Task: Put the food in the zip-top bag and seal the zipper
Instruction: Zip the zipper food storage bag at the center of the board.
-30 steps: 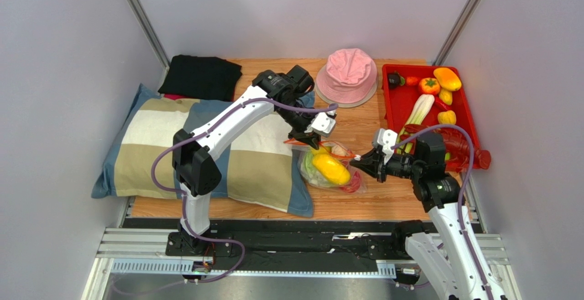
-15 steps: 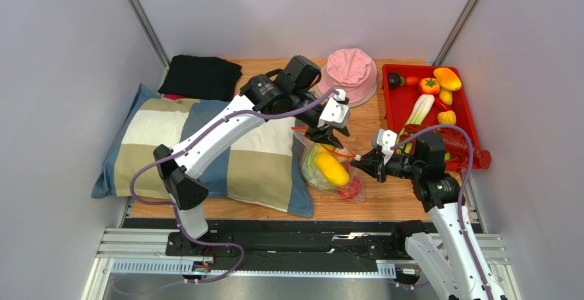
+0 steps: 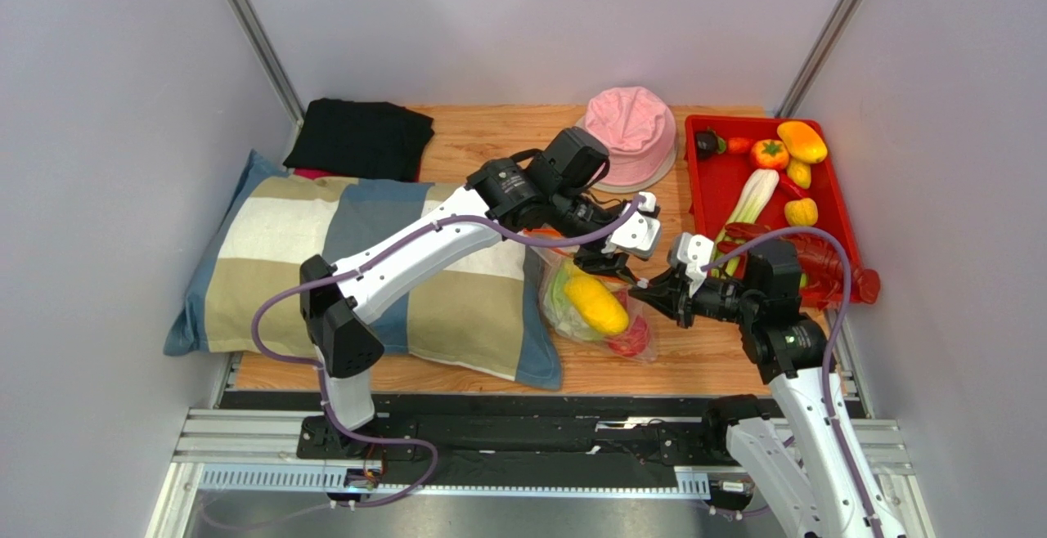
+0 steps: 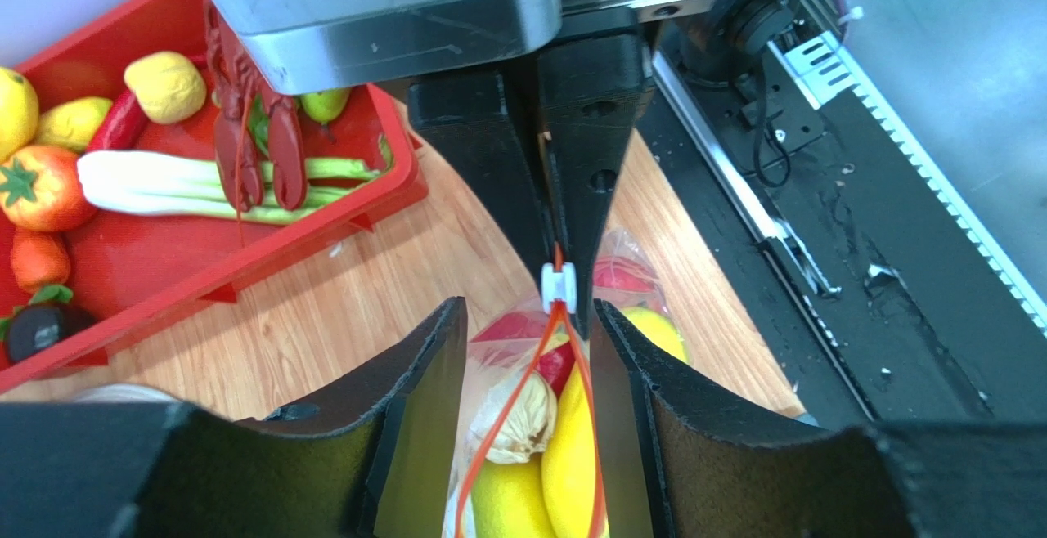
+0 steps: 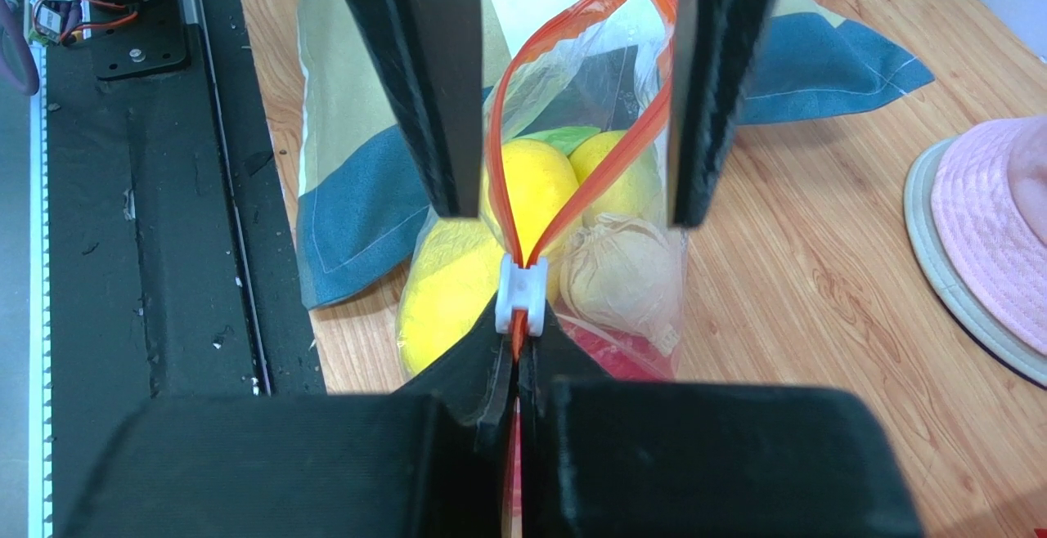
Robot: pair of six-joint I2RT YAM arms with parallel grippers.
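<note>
The zip-top bag (image 3: 556,305) is held up by its zipper over the wood by the pillow's corner, its mouth partly open. Food shows inside it: yellow fruit (image 3: 594,303), a red piece (image 3: 629,342), and in the left wrist view a white garlic (image 4: 526,413). My left gripper (image 3: 611,263) is open, its fingers (image 4: 424,391) on either side of the orange-red zipper (image 4: 522,385), close to the white slider (image 4: 559,283). My right gripper (image 3: 649,294) is shut on the zipper's end, right behind the slider (image 5: 521,299). The two zipper strips (image 5: 578,207) spread apart beyond the slider.
A red tray (image 3: 704,213) at the right holds more toy food and a red lobster (image 4: 246,133). A pink hat (image 3: 627,133) lies at the back, a checked pillow (image 3: 369,268) at the left, a black cloth (image 3: 360,136) behind it.
My left gripper has moved right along the bag's mouth, from the pillow side up to the slider by my right gripper. The right gripper has kept its hold and place.
</note>
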